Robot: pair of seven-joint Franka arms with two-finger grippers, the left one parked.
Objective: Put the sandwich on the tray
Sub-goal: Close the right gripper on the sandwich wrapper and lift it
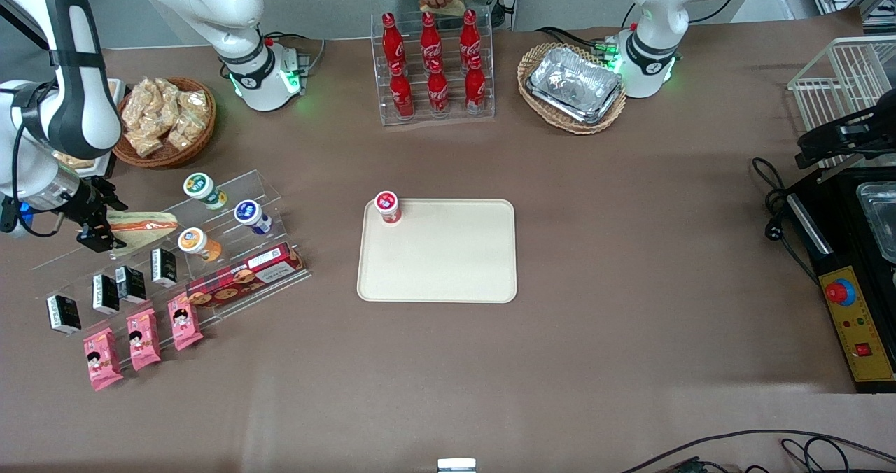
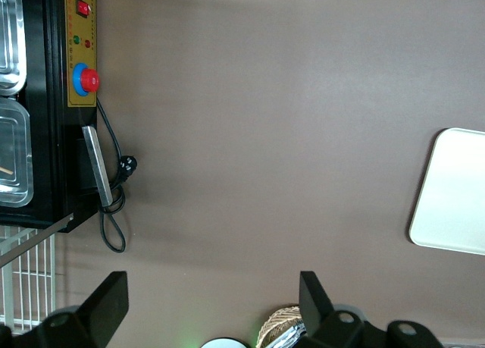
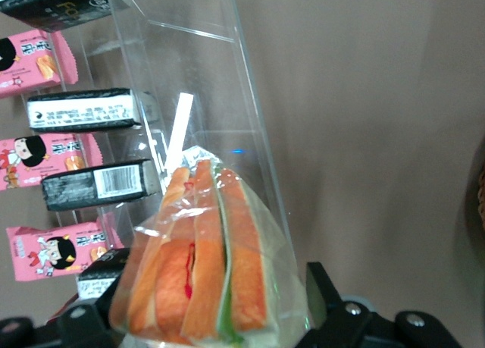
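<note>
- The gripper hangs over the clear acrylic rack at the working arm's end of the worktop.
- Its fingers are closing on the wrapped sandwich between them.
- The cream tray lies well apart, mid-worktop.

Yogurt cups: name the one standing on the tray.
The red-lidded cup, at a corner of the tray. The other three sit on the clear rack, beside the claw closing on the sandwich.

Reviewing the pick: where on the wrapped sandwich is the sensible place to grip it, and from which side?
Across the wide end of the sandwich, pinching the flat bread faces, coming from the end away from its tip. The gripper, over the clear display rack, appears to be closing on it there, with the narrow tip pointing outward.
</note>
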